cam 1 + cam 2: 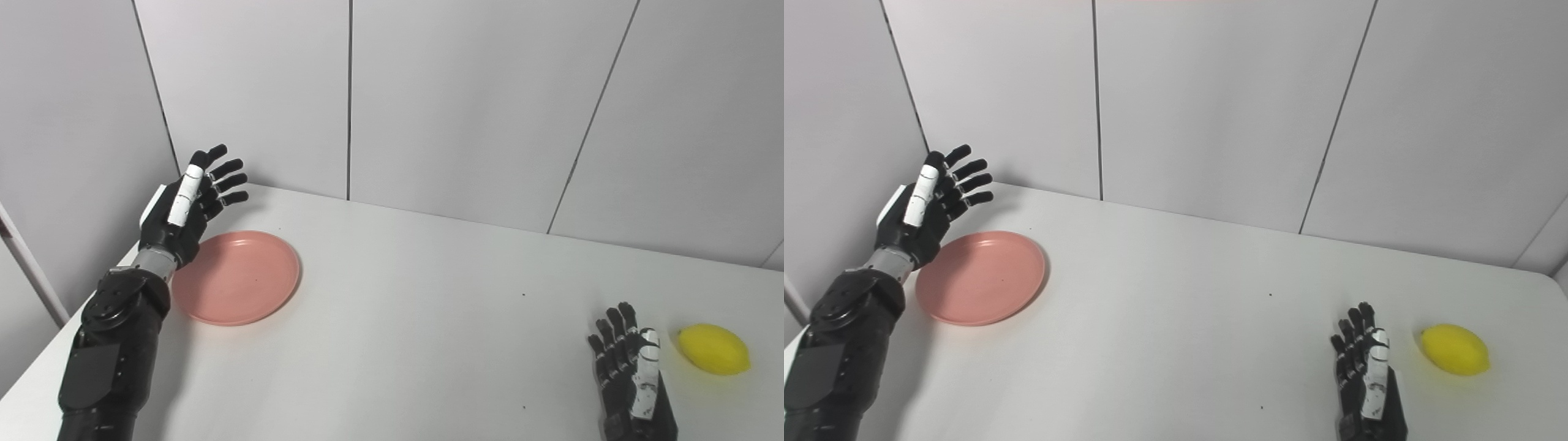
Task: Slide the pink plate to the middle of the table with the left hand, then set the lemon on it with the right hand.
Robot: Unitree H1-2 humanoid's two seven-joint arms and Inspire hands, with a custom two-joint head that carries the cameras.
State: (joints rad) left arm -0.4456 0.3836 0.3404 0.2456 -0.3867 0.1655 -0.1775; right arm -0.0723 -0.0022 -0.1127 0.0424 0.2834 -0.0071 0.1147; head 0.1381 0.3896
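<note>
A round pink plate (pixel 236 277) lies empty on the white table (pixel 416 318), far to the left. My left hand (pixel 190 205) is raised above the plate's far left rim, open, fingers spread toward the right, holding nothing. A yellow lemon (pixel 715 348) rests on the table near the right front. Just left of it, my right hand (pixel 628 367) lies low over the table, open, fingers pointing away from me, a small gap from the lemon.
Grey wall panels (pixel 429 92) close off the table's back and left sides. The table's left edge (pixel 67 331) runs close beside my left forearm (pixel 116 343). A few small dark specks dot the tabletop.
</note>
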